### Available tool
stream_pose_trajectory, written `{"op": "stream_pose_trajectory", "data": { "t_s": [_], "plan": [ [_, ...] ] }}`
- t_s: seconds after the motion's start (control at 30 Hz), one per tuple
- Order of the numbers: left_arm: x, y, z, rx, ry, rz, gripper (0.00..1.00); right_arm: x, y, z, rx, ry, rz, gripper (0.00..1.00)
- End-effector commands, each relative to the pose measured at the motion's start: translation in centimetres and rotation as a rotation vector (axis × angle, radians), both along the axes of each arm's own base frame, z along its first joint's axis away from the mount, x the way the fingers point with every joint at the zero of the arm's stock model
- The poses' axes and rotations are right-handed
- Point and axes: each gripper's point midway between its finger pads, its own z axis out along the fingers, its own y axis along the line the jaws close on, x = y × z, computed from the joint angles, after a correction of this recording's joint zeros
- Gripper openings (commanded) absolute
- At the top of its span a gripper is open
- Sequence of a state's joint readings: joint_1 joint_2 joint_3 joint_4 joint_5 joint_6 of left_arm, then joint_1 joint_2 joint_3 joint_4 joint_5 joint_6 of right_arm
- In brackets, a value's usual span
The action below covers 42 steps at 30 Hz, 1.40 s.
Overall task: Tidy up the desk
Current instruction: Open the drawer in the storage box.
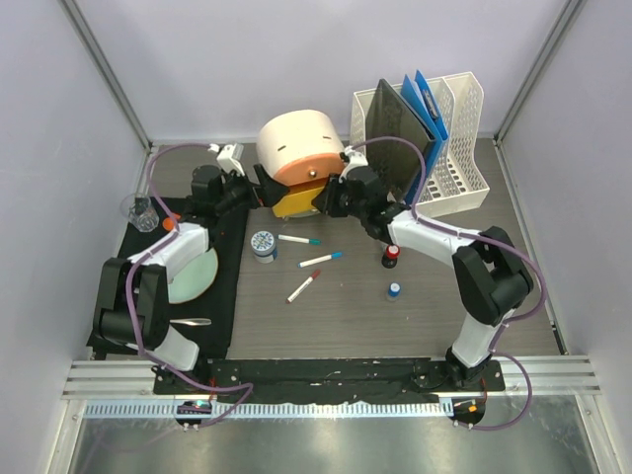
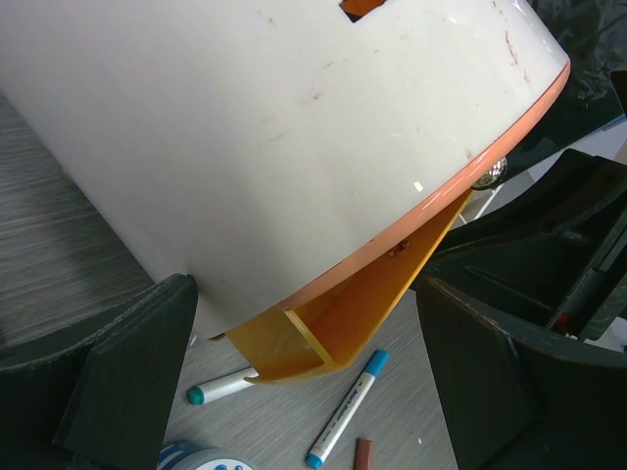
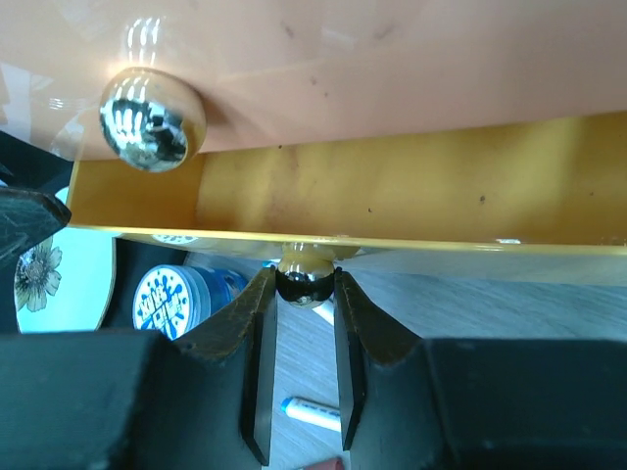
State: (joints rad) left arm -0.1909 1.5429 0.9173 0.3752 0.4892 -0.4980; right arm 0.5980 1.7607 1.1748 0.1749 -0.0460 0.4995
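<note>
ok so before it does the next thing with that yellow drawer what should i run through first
1. Right gripper pinched on the lower metal knob: ok, closed on it from both sides.
2. Yellow drawer out from under the cream shell: ok, partly open.
3. Left gripper free: ok, jaws wide, nothing held.
4. Shell braced by the left gripper: cannot tell, no contact is visible.
5. Markers ready to pick: ok, three lie loose on the desk in front of the drawer.
6. Drawer's inside free: ok, the part in view is empty.
</note>
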Motion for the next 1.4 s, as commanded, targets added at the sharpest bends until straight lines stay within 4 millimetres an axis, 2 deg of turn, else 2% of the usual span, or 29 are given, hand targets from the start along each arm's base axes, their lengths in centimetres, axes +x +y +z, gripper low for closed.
{"op": "stream_pose_trajectory", "data": {
  "t_s": [0.0, 0.13, 0.3, 0.5, 1.0, 1.33, 1.37],
  "plan": [
    [-0.8, -0.7, 2.1, -0.017, -0.05, -0.013, 1.0, -0.4, -1.4, 2.3, 0.007, -0.045, -0.034, 0.1],
    [-1.2, -1.0, 2.2, -0.019, -0.047, -0.019, 1.0, -1.0, -1.8, 1.9, -0.002, -0.035, -0.037, 0.1],
    [-1.8, -1.7, 2.1, -0.019, -0.043, -0.032, 1.0, -1.7, -2.4, 2.7, 0.003, -0.046, -0.041, 0.1],
    [-2.3, -2.2, 2.1, -0.016, -0.041, -0.034, 1.0, -2.8, -2.7, 2.2, 0.005, -0.021, -0.026, 0.1],
    [-1.5, -1.1, 1.4, 0.013, -0.012, 0.051, 1.0, -6.4, -3.4, 1.8, -0.013, 0.023, 0.023, 0.11],
    [-1.0, -0.4, 1.3, 0.035, -0.009, 0.097, 1.0, -8.3, -4.4, 2.2, -0.018, 0.038, 0.019, 0.11],
    [-0.9, -0.3, 1.3, 0.036, -0.009, 0.104, 1.0, -8.4, -4.6, 2.8, -0.009, 0.028, 0.015, 0.11]
  ]
}}
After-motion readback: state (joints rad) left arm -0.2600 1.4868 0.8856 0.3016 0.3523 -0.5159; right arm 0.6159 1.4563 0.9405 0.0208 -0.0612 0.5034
